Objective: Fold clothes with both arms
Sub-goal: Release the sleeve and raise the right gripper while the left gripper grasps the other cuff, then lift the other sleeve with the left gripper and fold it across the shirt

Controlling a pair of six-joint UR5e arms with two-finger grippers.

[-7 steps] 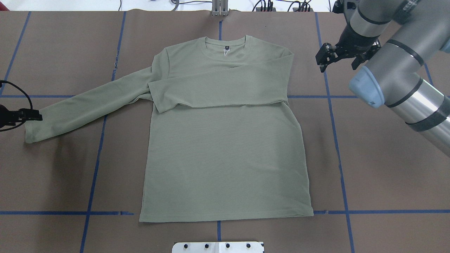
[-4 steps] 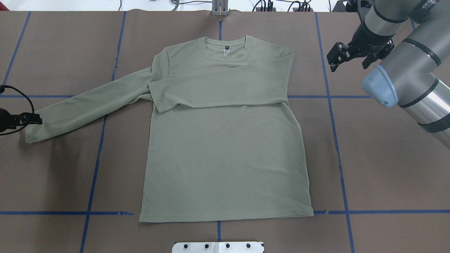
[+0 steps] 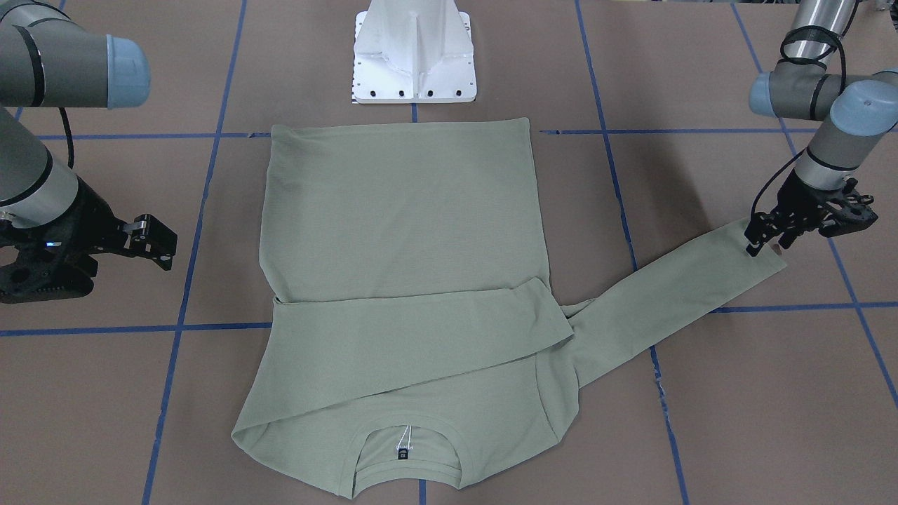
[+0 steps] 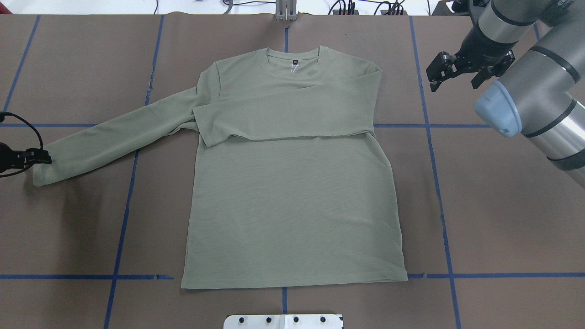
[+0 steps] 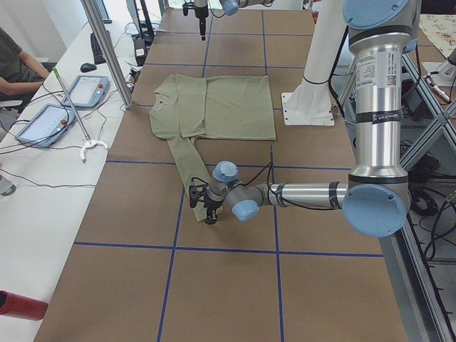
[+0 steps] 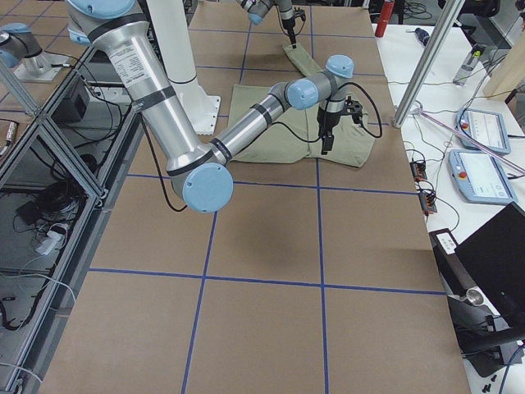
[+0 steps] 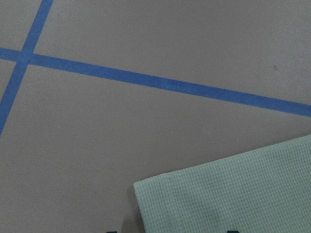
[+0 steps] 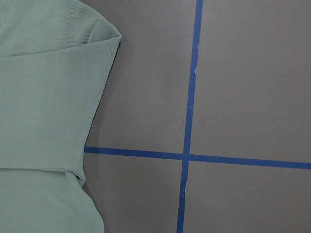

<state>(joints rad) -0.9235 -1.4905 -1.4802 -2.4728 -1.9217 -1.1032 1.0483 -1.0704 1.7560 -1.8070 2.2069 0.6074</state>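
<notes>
I see the sage-green long-sleeved shirt (image 4: 292, 205) lying flat on the counter (image 4: 502, 219), with 1 sleeve folded across the chest and the other stretched out to the robot's left. My left tool (image 3: 765, 245) hangs at that sleeve's cuff (image 7: 223, 194), fingers spread and gripping nothing. The right tool (image 3: 167, 252) sits wide too, apart from the shirt.

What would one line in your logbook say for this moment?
shirt: flat, one sleeve folded across chest | left gripper: open at other sleeve's cuff | right gripper: open, clear of shirt
</notes>
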